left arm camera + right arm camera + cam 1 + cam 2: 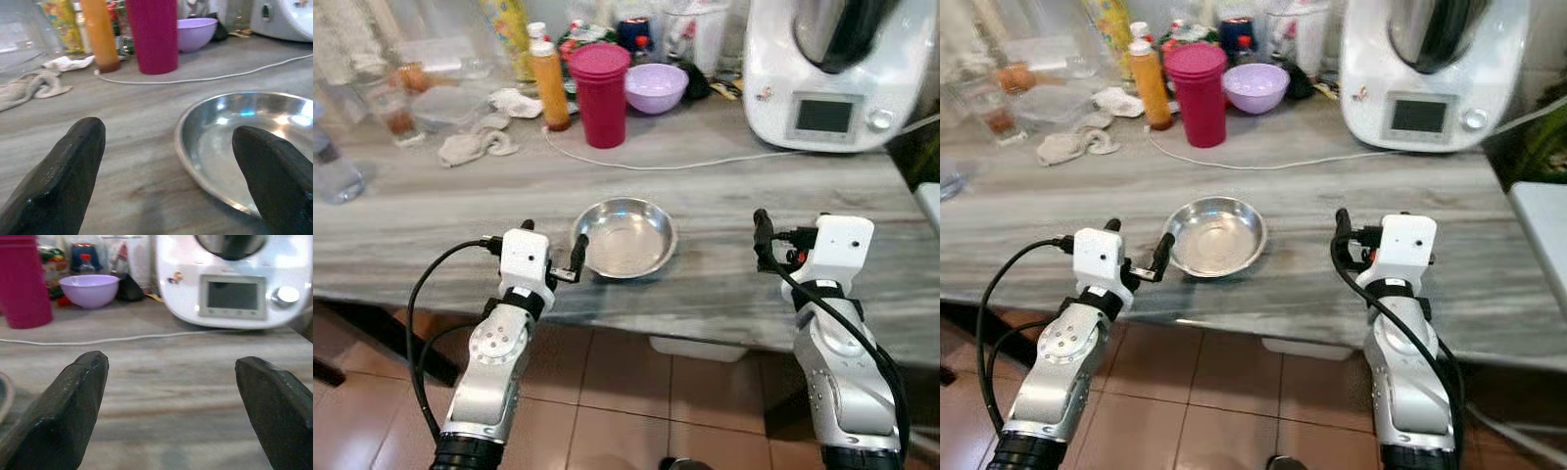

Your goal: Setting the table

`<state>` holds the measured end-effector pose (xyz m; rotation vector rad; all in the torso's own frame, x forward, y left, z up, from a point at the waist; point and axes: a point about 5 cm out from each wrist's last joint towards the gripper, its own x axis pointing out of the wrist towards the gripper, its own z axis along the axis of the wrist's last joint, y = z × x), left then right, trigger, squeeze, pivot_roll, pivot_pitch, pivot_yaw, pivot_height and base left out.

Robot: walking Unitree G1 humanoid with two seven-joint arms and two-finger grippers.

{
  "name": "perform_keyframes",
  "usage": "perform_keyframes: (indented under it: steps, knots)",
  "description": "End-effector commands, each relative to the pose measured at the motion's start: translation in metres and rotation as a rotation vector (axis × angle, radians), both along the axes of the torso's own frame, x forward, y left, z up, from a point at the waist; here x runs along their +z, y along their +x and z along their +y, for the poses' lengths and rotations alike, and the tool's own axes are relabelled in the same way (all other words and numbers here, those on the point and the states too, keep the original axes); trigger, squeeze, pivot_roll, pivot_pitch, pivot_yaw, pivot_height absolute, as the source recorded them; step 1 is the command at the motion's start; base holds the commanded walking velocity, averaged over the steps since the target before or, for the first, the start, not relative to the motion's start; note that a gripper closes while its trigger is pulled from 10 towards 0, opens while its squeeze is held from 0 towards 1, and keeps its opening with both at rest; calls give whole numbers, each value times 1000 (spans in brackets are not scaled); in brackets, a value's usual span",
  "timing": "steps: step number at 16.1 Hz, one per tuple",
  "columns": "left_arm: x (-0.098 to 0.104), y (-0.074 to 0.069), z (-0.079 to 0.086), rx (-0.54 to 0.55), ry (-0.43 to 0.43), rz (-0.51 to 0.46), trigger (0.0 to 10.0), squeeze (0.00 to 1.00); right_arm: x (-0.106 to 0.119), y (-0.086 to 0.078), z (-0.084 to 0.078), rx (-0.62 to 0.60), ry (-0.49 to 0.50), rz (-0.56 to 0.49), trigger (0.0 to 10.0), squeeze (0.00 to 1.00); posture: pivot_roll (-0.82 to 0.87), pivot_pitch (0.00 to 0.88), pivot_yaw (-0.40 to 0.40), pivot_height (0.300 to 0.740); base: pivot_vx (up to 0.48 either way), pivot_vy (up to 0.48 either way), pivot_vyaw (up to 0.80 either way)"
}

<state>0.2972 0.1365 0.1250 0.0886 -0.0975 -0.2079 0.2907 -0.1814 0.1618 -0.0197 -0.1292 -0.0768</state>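
Steel bowl (625, 237) at frame centre, near our counter's (724, 196) edge.
Our left hand (553, 257), open and empty, straddles its rim; a shallow pinch could skid it off.

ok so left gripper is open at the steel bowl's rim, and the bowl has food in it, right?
Not quite. The left gripper is open at the steel bowl's rim, but the bowl is empty; the left wrist view shows only bare metal with reflections inside.
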Motion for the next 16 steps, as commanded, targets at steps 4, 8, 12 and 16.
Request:
perform_keyframes:
  steps: [4, 8, 12, 16]
  knots:
    - [-2, 2, 2, 18, 23, 12, 10000, 0, 0, 4, 2, 7, -1, 6, 10000, 0, -212, 84, 47, 740, -298, 0, 0]
    - [-3, 2, 1, 16, 23, 19, 10000, 0, -1, 6, 1, 1, 15, 13, 10000, 0, -213, 80, 44, 740, -311, 0, 0]
    - [-3, 3, 1, 21, 22, 20, 10000, 0, 0, 8, 2, 2, 13, 9, 10000, 0, -212, 77, 43, 740, -316, 0, -712]
    - [-2, 4, 1, 23, 23, 19, 10000, 0, 2, 9, 2, 0, 7, -1, 10000, 0, -210, 73, 45, 740, -319, 0, 0]
